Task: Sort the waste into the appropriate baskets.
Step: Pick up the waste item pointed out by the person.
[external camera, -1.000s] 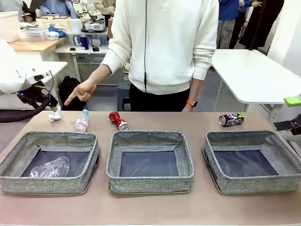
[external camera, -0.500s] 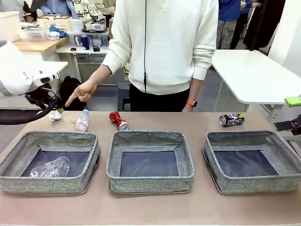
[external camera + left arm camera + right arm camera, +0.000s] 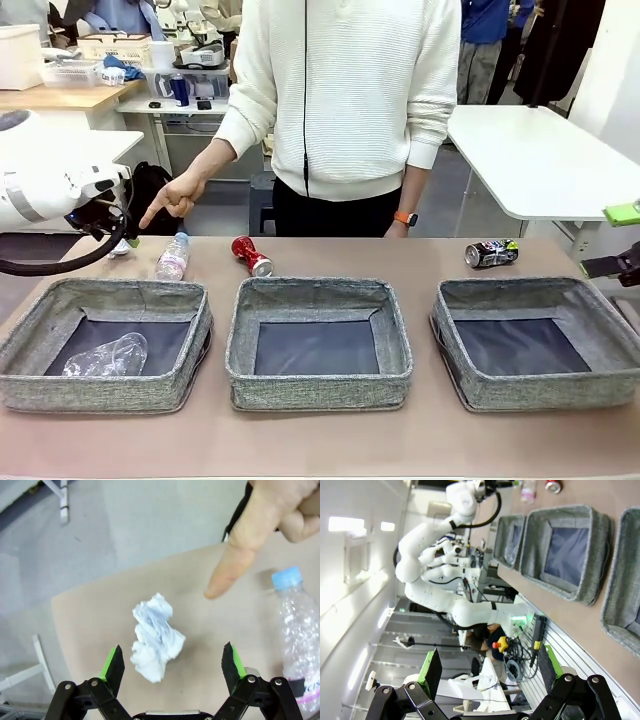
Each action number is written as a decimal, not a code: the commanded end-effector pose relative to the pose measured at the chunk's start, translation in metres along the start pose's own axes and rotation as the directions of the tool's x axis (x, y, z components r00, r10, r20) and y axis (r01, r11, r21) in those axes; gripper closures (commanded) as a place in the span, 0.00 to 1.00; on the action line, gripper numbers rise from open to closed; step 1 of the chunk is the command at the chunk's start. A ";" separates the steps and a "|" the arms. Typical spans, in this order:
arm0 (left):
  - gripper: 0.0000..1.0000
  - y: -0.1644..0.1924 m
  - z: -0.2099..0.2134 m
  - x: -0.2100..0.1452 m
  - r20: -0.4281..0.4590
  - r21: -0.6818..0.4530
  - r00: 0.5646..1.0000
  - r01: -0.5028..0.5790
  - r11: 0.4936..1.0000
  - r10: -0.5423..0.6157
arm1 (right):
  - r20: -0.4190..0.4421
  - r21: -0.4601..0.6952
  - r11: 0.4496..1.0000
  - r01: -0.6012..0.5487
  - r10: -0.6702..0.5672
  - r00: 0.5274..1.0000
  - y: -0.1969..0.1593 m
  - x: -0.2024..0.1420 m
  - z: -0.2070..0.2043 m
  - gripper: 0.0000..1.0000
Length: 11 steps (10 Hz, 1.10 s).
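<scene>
One small clear bottle (image 3: 172,258) lies flat, cap (image 3: 181,238) toward the person (image 3: 350,100).

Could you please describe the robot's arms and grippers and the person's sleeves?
The left arm is glossy white and rounded, with a black cable looped beneath. The left gripper and right gripper are black, with green-padded fingers. The person wears a white ribbed sweater and an orange wristband.

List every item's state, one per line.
left gripper: open, aimed at crumpled white paper
right gripper: open, empty
crumpled white paper: on table, ungripped
small clear bottle: capped, lying on table
crushed red can: on table
crushed black can: on table
crushed clear plastic bottle: inside left basket
middle basket: empty
right basket: empty
</scene>
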<state>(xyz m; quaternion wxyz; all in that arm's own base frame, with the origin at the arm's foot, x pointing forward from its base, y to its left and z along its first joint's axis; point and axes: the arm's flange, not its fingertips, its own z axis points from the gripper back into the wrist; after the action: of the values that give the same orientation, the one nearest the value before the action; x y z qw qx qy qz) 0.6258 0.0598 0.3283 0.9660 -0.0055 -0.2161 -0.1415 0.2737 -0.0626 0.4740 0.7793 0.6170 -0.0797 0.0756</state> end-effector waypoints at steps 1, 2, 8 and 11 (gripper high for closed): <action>0.00 0.008 -0.014 0.009 0.013 0.006 0.999 0.037 0.999 -0.037 | 0.022 0.006 1.000 -0.015 0.015 1.000 0.002 0.004 0.000 0.00; 0.00 0.011 -0.019 0.010 0.020 0.010 1.000 0.021 1.000 -0.021 | 0.022 0.006 1.000 -0.015 0.015 1.000 0.002 0.004 0.000 0.00; 0.60 0.011 -0.018 0.008 0.052 0.008 0.999 -0.016 1.000 0.016 | 0.022 0.006 1.000 -0.015 0.015 1.000 0.002 0.004 0.000 0.00; 1.00 0.011 -0.017 0.006 0.040 -0.003 0.999 -0.013 1.000 0.013 | 0.022 0.006 1.000 -0.015 0.015 1.000 0.002 0.004 0.000 0.00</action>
<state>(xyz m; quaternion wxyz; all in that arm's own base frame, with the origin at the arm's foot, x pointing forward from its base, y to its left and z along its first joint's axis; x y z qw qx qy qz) 0.6450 0.0655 0.3138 0.9625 -0.0087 -0.2340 -0.1367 0.2737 -0.0626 0.4740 0.7793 0.6170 -0.0796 0.0755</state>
